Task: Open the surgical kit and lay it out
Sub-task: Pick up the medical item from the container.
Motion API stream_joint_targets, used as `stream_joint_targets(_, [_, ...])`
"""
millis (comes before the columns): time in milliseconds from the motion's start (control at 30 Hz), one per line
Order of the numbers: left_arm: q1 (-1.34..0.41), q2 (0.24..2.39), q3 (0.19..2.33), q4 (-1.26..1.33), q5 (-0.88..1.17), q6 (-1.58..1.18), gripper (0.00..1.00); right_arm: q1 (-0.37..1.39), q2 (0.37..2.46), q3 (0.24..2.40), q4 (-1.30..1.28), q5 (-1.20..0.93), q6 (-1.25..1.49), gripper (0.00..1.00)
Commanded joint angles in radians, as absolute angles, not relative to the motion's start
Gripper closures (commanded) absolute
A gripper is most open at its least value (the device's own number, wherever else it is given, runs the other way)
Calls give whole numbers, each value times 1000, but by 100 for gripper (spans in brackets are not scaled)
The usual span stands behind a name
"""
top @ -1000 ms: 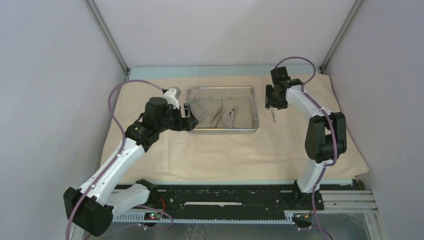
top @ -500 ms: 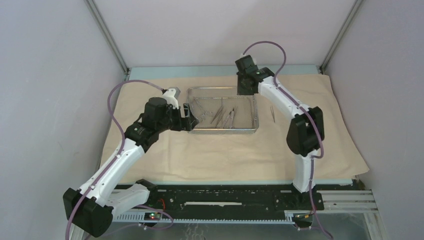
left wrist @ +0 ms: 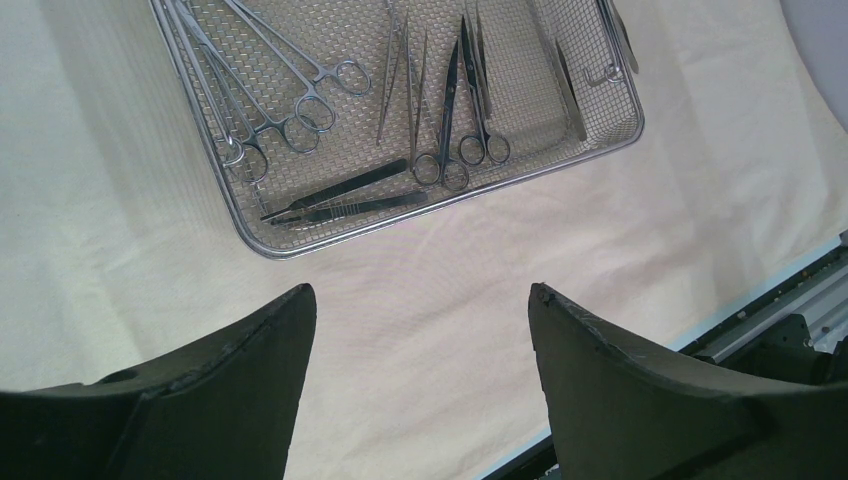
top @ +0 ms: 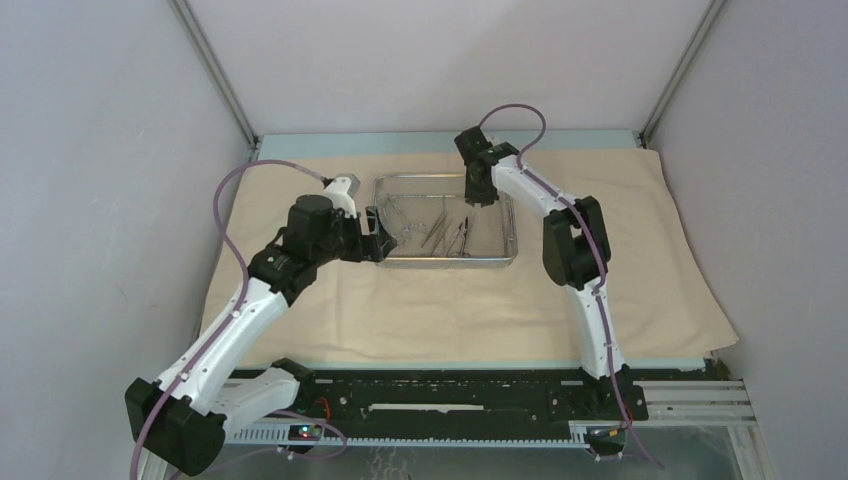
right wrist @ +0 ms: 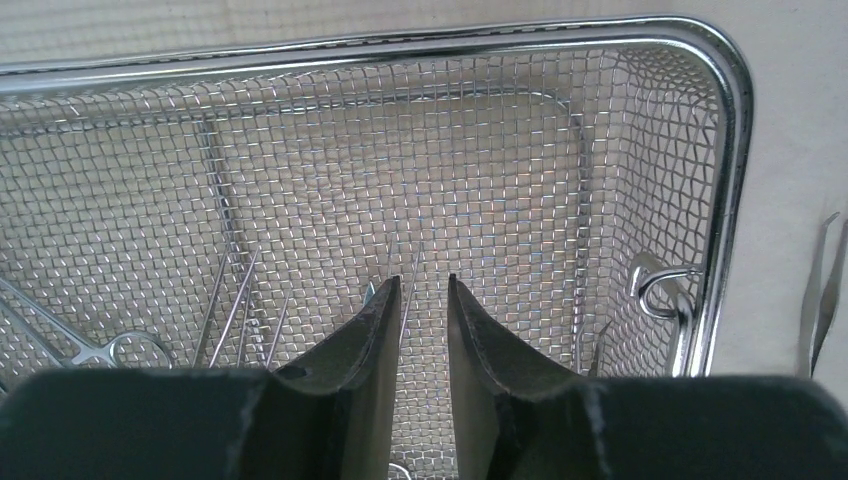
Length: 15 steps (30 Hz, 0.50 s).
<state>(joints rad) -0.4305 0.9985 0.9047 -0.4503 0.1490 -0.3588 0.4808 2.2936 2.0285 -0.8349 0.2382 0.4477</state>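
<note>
The beige cloth wrap (top: 440, 310) lies spread flat on the table. The steel mesh tray (top: 445, 262) stands on it at the back middle. In the left wrist view the tray (left wrist: 440, 198) holds ring-handled clamps (left wrist: 300, 100), scissors (left wrist: 470, 130) and two dark slim instruments (left wrist: 335, 192). My left gripper (top: 378, 236) is wide open and empty (left wrist: 420, 290) over bare cloth by the tray's left end. My right gripper (top: 478, 200) hangs inside the tray's back right part, its jaws a narrow gap apart (right wrist: 422, 280) over a thin steel tip, gripping nothing. Slim tweezers (right wrist: 825, 290) lie on the cloth right of the tray (right wrist: 735, 150).
A loop handle (right wrist: 660, 285) sits on the tray's right wall. Grey walls close in the left, back and right. The cloth reaches the table's front edge, with a black rail (top: 450, 395) beyond it between the arm bases.
My right arm has swung left from the cloth right of the tray to over the tray's back right part, leaving the tweezers on the cloth. The left arm has not moved.
</note>
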Motion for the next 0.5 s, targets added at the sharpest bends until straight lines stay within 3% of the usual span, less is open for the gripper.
stream_joint_targets(0, [-425, 976, 885, -422, 145, -358, 18, 486, 2307, 2078, -822, 273, 496, 69])
stream_joint_targets(467, [-424, 979, 883, -423, 145, -357, 18, 486, 2347, 2033, -779, 232, 536, 71])
